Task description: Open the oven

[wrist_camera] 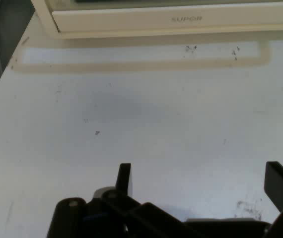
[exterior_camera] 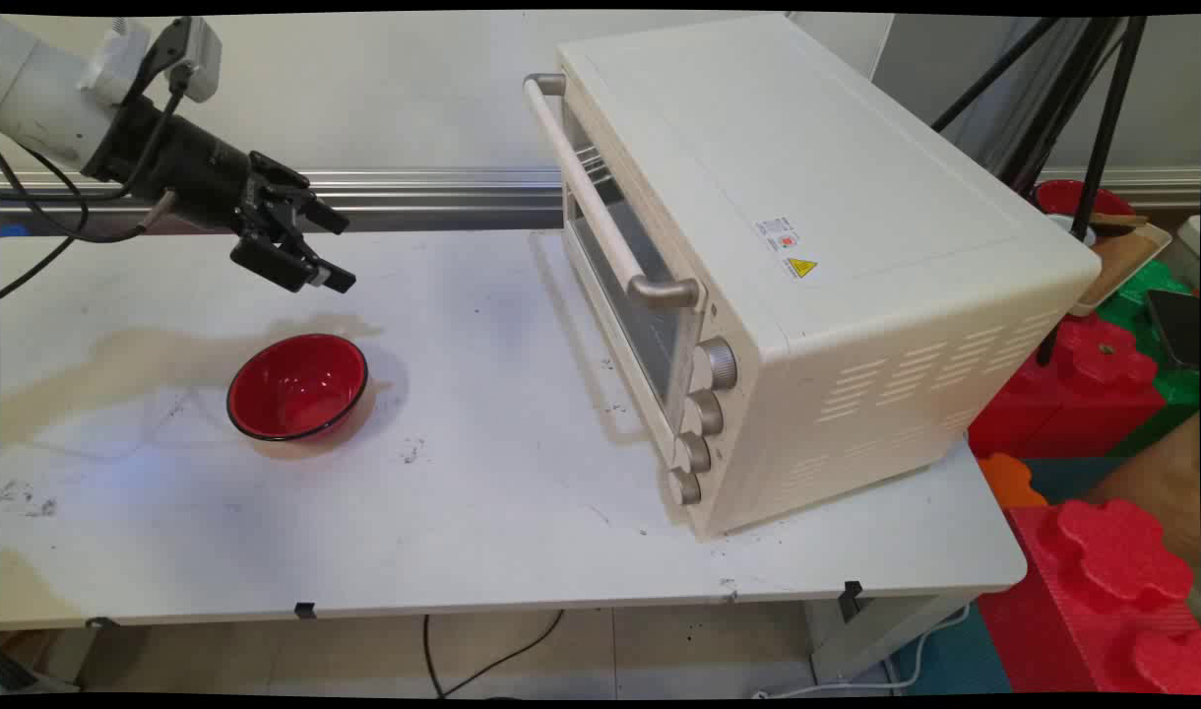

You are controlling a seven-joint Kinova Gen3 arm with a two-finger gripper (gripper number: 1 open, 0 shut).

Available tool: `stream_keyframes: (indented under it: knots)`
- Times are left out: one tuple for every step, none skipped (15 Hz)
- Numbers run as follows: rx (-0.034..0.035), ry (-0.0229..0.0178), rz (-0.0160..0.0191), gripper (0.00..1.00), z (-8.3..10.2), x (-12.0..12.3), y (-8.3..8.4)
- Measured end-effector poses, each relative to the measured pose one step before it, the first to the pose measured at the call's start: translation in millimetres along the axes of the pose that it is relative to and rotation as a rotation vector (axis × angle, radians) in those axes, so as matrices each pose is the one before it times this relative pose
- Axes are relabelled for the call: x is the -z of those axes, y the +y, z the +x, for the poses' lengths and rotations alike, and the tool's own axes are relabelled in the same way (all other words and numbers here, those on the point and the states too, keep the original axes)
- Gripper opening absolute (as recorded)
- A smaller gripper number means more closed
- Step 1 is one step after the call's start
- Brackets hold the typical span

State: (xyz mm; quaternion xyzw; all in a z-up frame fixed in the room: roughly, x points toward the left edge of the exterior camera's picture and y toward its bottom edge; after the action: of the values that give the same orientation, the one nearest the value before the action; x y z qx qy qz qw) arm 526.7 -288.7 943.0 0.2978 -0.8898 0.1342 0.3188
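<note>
Just below claw, red bowl

Red bowl upright on white bench, left half. Cream toaster oven on right half, door shut (four knobs down front corner). Red and green foam blocks beside bench's right end; black tripod legs behind

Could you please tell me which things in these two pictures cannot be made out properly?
- Oven interior: main view, the glass door shows only rack glimpses.
- Knob markings: main view, too small.
- Oven in hand view: only its bottom front strip shows; the top edge cuts the rest.
- Red bowl: absent from hand view.
- Tool: open; the bottom edge cuts its fingers' bases in hand view.
</note>
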Motion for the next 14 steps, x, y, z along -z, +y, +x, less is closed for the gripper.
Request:
stream_keyframes:
  knots:
    - [0.00444, 0.00807, -0.00130, 1.00, 2.61, 0.08, 0.33]
    - [0.00356, 0.01052, -0.00069, 1.00, 3.24, 0.35, 0.43]
    - [0.00304, 0.01507, -0.00116, 1.00, 5.26, 0.37, 0.65]
    - [0.00284, 0.01436, -0.00074, 1.00, 5.40, 0.42, 0.61]
    - [0.00232, 0.01588, -0.00177, 1.00, 6.77, 0.10, 0.88]
    - [0.00134, 0.01242, -0.00169, 1.00, 6.27, -0.17, 1.11]
    - [0.00238, 0.01567, -0.00093, 1.00, 7.94, -0.41, 1.13]
    - [0.00262, 0.01508, -0.00025, 1.00, 8.07, -0.63, 1.02]
    - [0.00210, 0.01364, 0.00031, 1.00, 7.45, -0.60, 0.64]
    - [0.00138, 0.01618, -0.00034, 1.00, 8.98, -0.76, 0.86]
    - [0.00186, 0.01514, -0.00037, 1.00, 8.56, -1.01, 0.93]
    - [0.00247, 0.01258, -0.00124, 1.00, 7.42, -1.26, 1.00]
    - [0.00415, 0.01387, -0.00173, 1.00, 8.73, -2.00, 1.52]
    - [0.00381, 0.01200, -0.00027, 1.00, 8.53, -2.49, 1.73]
